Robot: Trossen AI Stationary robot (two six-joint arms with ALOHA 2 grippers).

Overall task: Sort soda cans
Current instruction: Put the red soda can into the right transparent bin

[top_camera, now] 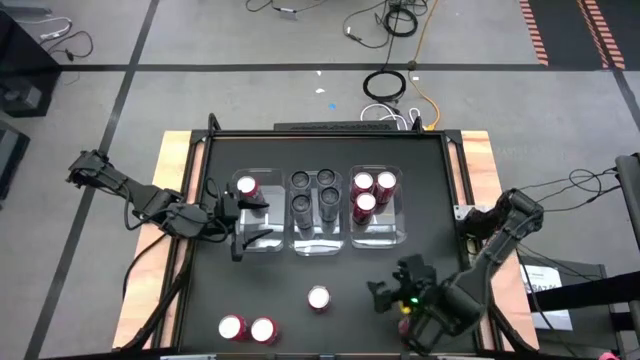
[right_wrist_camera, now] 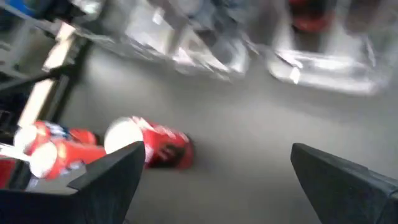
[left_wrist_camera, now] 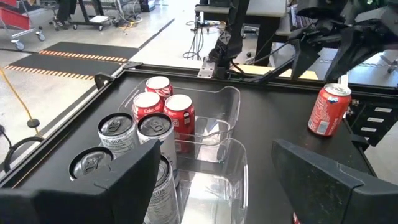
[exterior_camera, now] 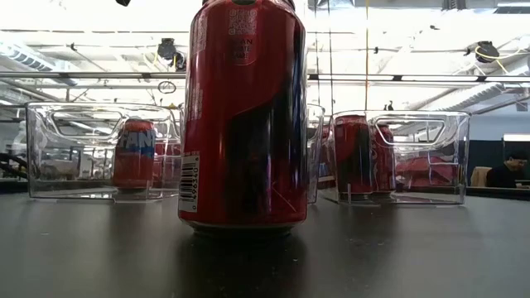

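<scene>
We see three clear bins in a row across the middle of the black worktop (top_camera: pixel 220 300). The left bin (top_camera: pixel 262 240) holds one red can (top_camera: pixel 246 186) at its far end. The middle bin (top_camera: pixel 316 245) holds four dark cans (top_camera: pixel 314 194), standing in two pairs. The right bin (top_camera: pixel 380 236) holds three red cans (top_camera: pixel 372 192), clustered at its far end.

Outside the bins we count four more red cans upright on the worktop: a lone can (top_camera: pixel 319 298) near the middle of the near side, a pair (top_camera: pixel 247 329) touching each other at the near left edge, and one at the near right, mostly hidden under the right pincer. That makes eight red cans and four dark ones in the overhead picture. In the low view the lone can fills the middle of the picture, with the bins behind it.

The left pincer (top_camera: pixel 240 226) hovers over the left bin with its fingers wide and nothing between them. The right pincer (top_camera: pixel 388 290) is moving well above the worktop at the near right, beside the lone can, also wide and holding nothing.

The worktop has light wooden strips along its left and right sides. Beyond it lies a grey floor with cables (top_camera: pixel 392 88) and striped hazard tape (top_camera: pixel 540 35). The low view shows a bright ceiling with beams and a person (exterior_camera: pixel 507 170) seated far off at the right.
</scene>
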